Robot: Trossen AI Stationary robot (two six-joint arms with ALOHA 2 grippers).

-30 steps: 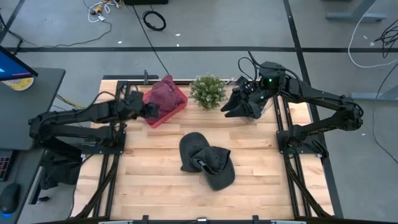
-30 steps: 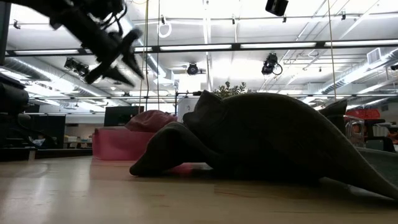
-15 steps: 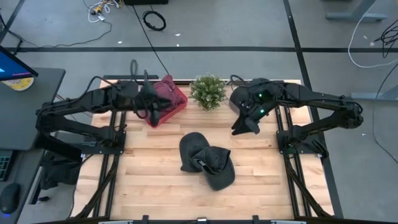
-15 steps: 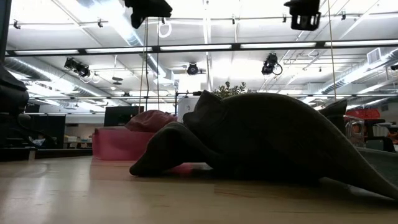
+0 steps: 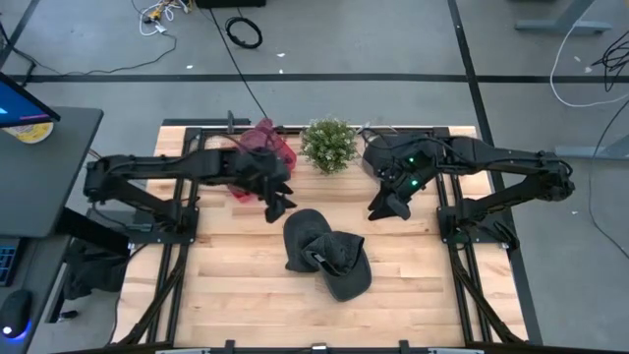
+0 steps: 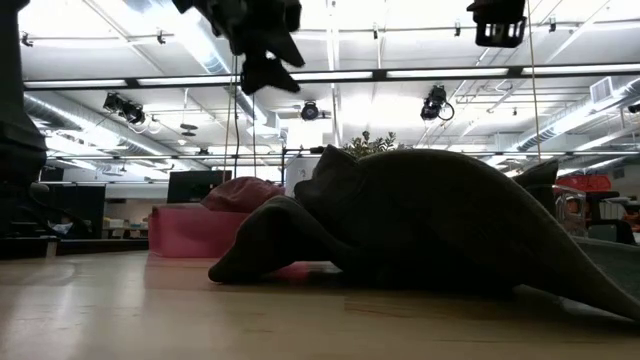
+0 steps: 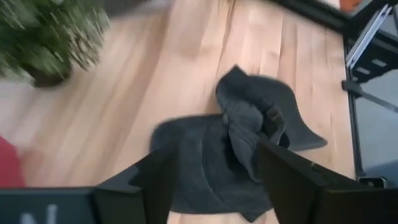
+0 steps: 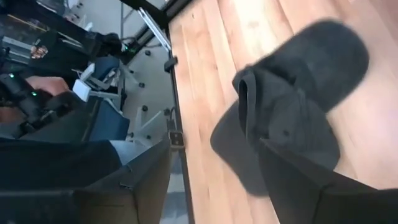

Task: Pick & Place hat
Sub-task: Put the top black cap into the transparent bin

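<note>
The crumpled dark grey fabric hat (image 5: 326, 252) lies mid-table, its long axis diagonal, just below and ahead of the left gripper (image 5: 278, 206) with its widely parted fingers (the nearer), while the right gripper (image 5: 385, 207), equally spread, hovers farther off.

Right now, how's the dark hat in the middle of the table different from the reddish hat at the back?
The dark grey hat lies crumpled and spread out directly on the bare wood of the table; the maroon hat sits bunched inside a pink bin at the back edge. The grey one lies between the left gripper and the right gripper; the maroon one is partly hidden behind the left arm. Neither is held by a gripper.
</note>
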